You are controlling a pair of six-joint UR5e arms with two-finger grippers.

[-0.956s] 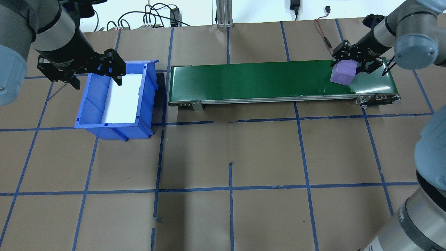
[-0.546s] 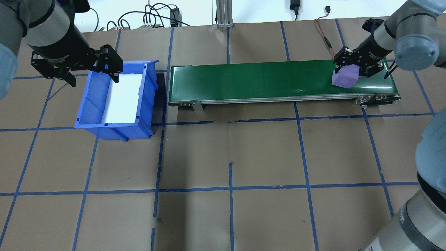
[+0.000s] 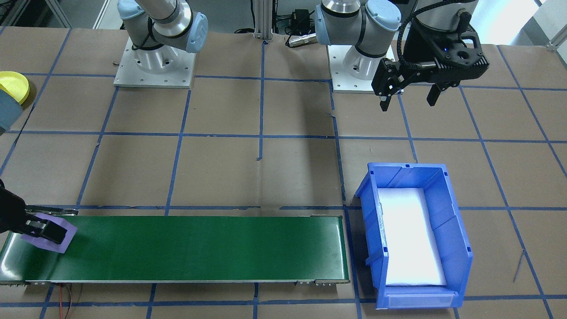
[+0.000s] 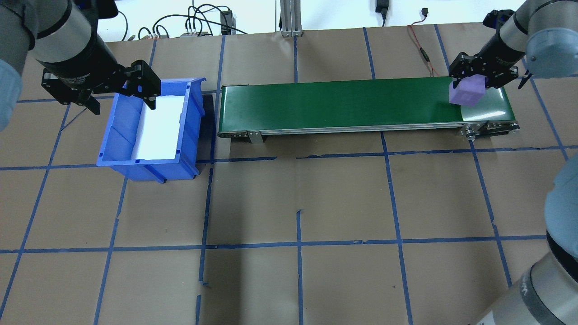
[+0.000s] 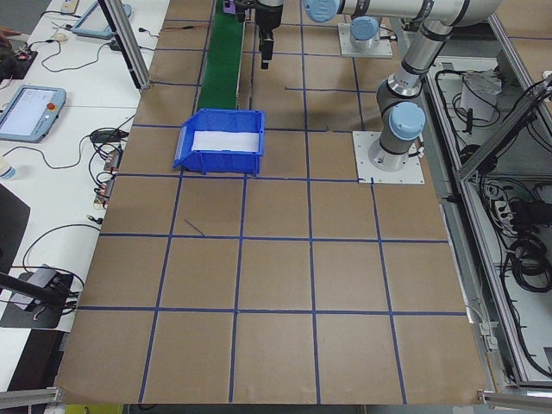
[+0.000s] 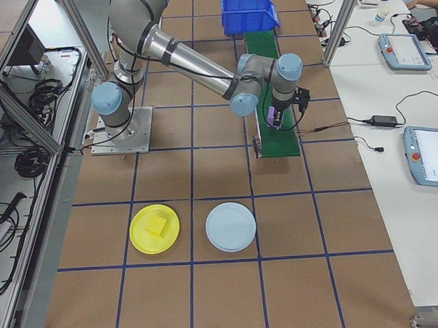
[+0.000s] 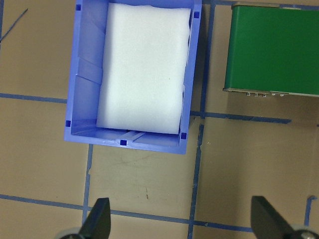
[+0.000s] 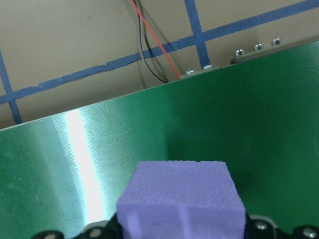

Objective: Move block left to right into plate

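One purple foam block [image 4: 468, 94] is clamped in the right end effector [image 4: 483, 76]; the left end effector [image 3: 408, 95] gapes empty. A slip would drop it short of the round yellow plastic plate [image 6: 154, 228].

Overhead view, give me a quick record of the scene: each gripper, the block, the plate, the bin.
right gripper: shut on the purple block, over the right end of the green conveyor belt
left gripper: open, empty, above the blue bin
blue bin: white foam pad inside, no block
yellow plate: on the table, already holds a yellow block
pale blue plate: beside the yellow plate
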